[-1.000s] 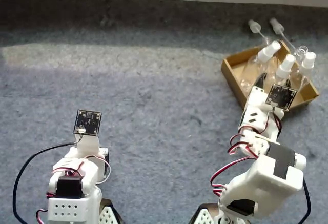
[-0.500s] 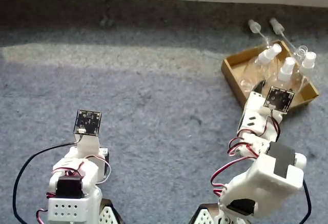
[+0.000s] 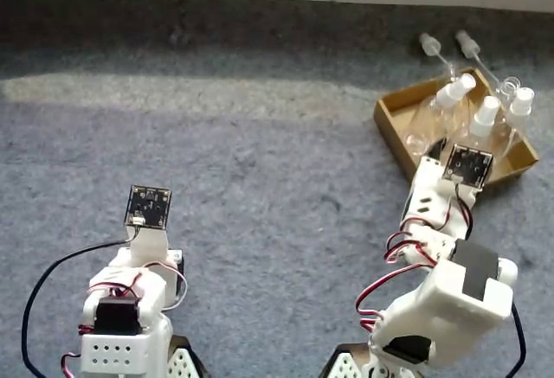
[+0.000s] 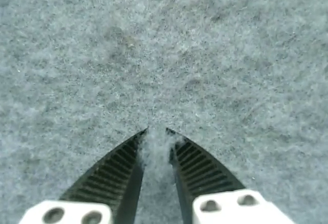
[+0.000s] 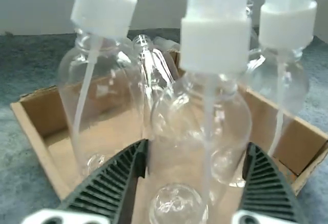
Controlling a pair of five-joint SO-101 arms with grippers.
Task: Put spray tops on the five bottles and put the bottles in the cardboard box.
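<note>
The right arm has sunk slightly at the cardboard box, its jaws opening, in the last second; the left arm has not stirred. The left claw hangs nearly closed and empty above the grey table. Over at the right, the right claw brackets a capped bottle standing inside the box. Its jaws stand part open around it, though the clear plastic makes contact hard to judge. Two spray tops lie beyond the box. The bottle should sit flat on the box floor, clear of the other bottles, before the jaws lift straight up.
</note>
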